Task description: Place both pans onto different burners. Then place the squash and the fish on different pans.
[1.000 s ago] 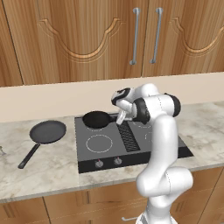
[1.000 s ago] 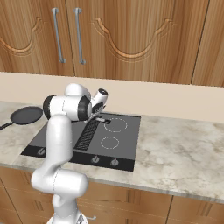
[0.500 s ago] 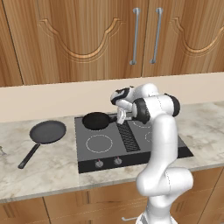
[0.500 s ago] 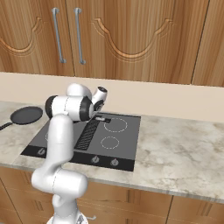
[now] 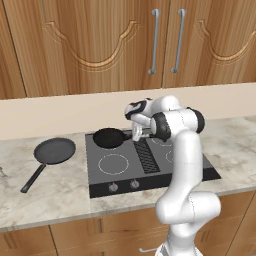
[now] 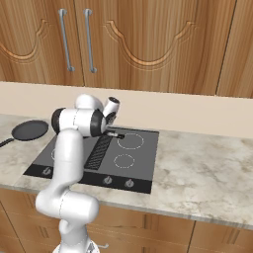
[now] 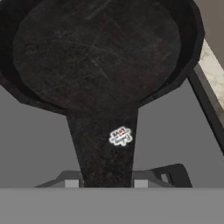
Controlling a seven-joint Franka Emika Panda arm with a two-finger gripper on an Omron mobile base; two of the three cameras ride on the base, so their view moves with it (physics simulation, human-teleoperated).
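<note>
Pan update: the smaller pan [image 5: 109, 137] is sitting flat on the back-left burner of the cooktop [image 5: 150, 175], and as far as we can see it has barely budged, just down and a little to the left, over the last second. The arm has barely shifted either, so nothing big has changed.

From the hand view, the tool [image 7: 106, 183] has its two tips sitting either side of the pan's handle [image 7: 105, 144], right up against it near the end. We honestly can't tell whether it's clamped on the handle or just starting to ease off; the tips look about flush with the sides. Since the pan is down and resting on the cooktop, our guess is this is the let-go part of the first placement.

The wider pan [image 5: 55, 151] with the long handle is off on the bench [image 5: 60, 200], left of the cooktop and well apart from it. So by our count one pan is basically done, and the wider one needs fetching. The front-left burner [image 5: 114, 163] is free and closest to it, which looks like an easy target.

The squash and fish steps come after both pans are set. One thing to watch: backing straight off the handle so the small pan doesn't get dragged off its ring.
</note>
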